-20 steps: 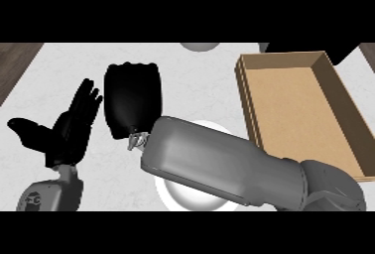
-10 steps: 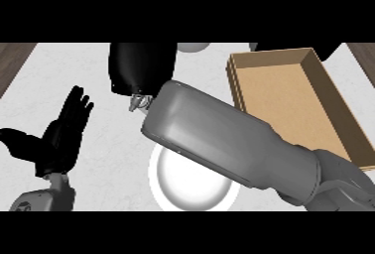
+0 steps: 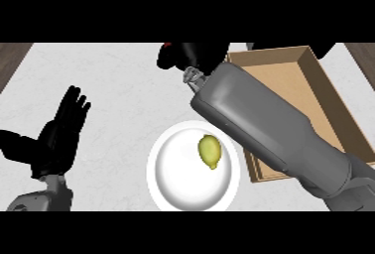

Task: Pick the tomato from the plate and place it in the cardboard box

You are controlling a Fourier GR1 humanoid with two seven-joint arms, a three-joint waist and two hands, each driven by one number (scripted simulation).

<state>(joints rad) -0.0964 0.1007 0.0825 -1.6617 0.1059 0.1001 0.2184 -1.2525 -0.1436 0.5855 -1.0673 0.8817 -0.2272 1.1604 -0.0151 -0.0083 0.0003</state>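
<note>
1. Since 1 s ago, my right hand [image 3: 192,55] went further up the counter [image 3: 117,84], away from the plate [image 3: 176,183]; it is now at the top edge of the view, just beside the cardboard box [image 3: 333,106], near its left wall.
2. Right hand fingers are curled, and a small red bit [image 3: 167,45] shows at the hand's upper left. It looks like the tomato, held inside the hand, but most of it is hidden.
3. Right forearm [image 3: 271,129] crosses diagonally over the box's left wall & near wall.
4. On the white plate lies a yellow-green lemon-like fruit [image 3: 210,151], a bit right of centre, uncovered now.
5. Left hand [image 3: 58,134] is at the view's left, open, fingers straight up, resting, holds nothing.
6. Box inside, as far as visible, shows only brown bottom.
</note>
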